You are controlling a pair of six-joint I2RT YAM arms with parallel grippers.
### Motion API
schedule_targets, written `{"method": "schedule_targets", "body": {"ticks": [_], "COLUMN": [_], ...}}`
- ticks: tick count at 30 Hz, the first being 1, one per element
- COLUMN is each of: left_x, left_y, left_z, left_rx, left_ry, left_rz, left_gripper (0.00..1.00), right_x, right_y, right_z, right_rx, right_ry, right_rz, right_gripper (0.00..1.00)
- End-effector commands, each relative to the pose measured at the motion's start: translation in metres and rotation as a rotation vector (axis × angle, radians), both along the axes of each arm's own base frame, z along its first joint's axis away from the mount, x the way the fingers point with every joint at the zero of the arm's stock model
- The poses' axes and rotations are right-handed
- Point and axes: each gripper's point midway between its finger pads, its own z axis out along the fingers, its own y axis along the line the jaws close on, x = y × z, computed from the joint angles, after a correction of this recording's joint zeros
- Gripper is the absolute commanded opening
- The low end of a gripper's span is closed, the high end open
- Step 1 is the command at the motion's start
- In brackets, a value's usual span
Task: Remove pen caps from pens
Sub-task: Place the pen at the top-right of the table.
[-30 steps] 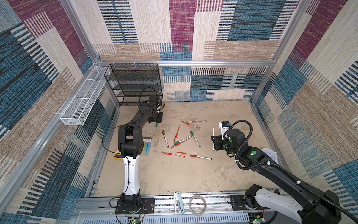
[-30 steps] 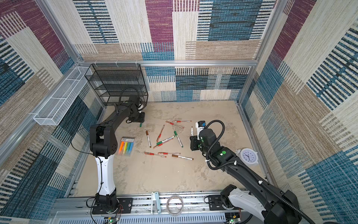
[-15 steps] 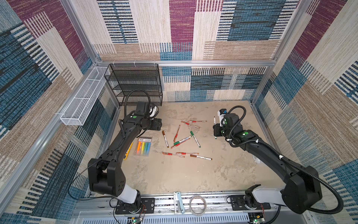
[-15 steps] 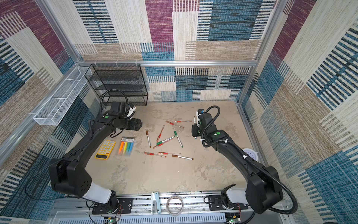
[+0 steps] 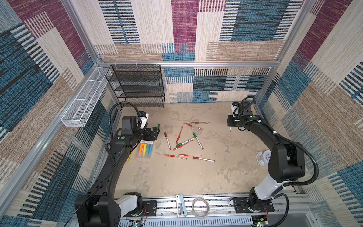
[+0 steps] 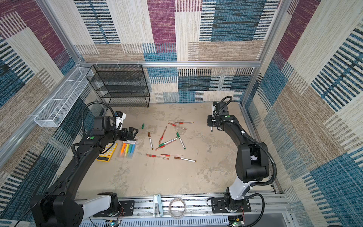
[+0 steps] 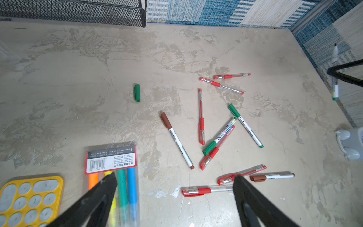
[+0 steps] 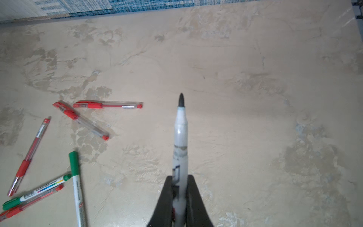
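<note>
**FOUND ONE PEN UNCAPPED IN GRIP, ONE CAP LOOSE ON SURFACE**

Found right jaws closed tight on an uncapped pen (image 8: 180,137), white-barrelled, with its dark tip bare. Confirmed in both top views as held roughly upright and clear of the surface (image 5: 176,186), toward the far right corner and well apart from the other pens.

Found left jaws spread wide and gripping nothing. Placed them just above the label end of the highlighter pack (image 5: 145,150), with the yellow calculator (image 6: 108,152) beside that pack.

Located a green cap (image 7: 137,92) lying alone on the surface, just beyond the left jaws, between them and the black mesh shelf (image 5: 137,86). Noted it as touching nothing.

Counted ten remaining pens (image 5: 185,141) scattered loosely mid-surface:
- Two white-barrelled with brown caps: one (image 7: 175,139) nearest the highlighter pack, the other (image 7: 272,176) toward the front.
- Two white-barrelled with green caps (image 7: 244,124), one lying against a red pen.
- Six clear-barrelled with red grips (image 7: 200,116), two close together at the far side of the scatter and two more nearly in a line at the front.

Judged all ten to have caps on, as far as visible.

Recorded a white alarm clock (image 5: 264,157) at the right edge of the surface, close beside the right arm (image 5: 261,133).
</note>
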Motion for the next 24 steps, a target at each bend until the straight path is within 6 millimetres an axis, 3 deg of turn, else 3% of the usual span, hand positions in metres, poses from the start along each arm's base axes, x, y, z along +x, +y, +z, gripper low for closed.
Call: {"method": "schedule_targets", "body": {"ticks": [1, 9, 12, 24], "left_x": [0.004, 0.003, 0.002, 0.003], "left_y": [0.000, 0.002, 0.003, 0.013], "left_z": [0.013, 0.018, 0.021, 0.023], "left_rx": [-0.022, -0.028, -0.019, -0.026], "left_ry": [-0.053, -0.067, -0.081, -0.086], "left_rz": [-0.007, 0.000, 0.002, 0.031], "left_gripper": [0.96, 0.96, 0.96, 0.96], "right_x": [0.009, 0.048, 0.060, 0.063], "right_y": [-0.004, -0.044, -0.057, -0.071], "right_z": [-0.014, -0.056, -0.059, -0.116], "right_rx": [0.004, -0.163, -0.178, -0.143], "right_ry": [0.041, 0.151, 0.154, 0.255], "right_rz": [0.025, -0.043, -0.057, -0.084], "right_gripper": [0.01, 0.02, 0.02, 0.04]}}
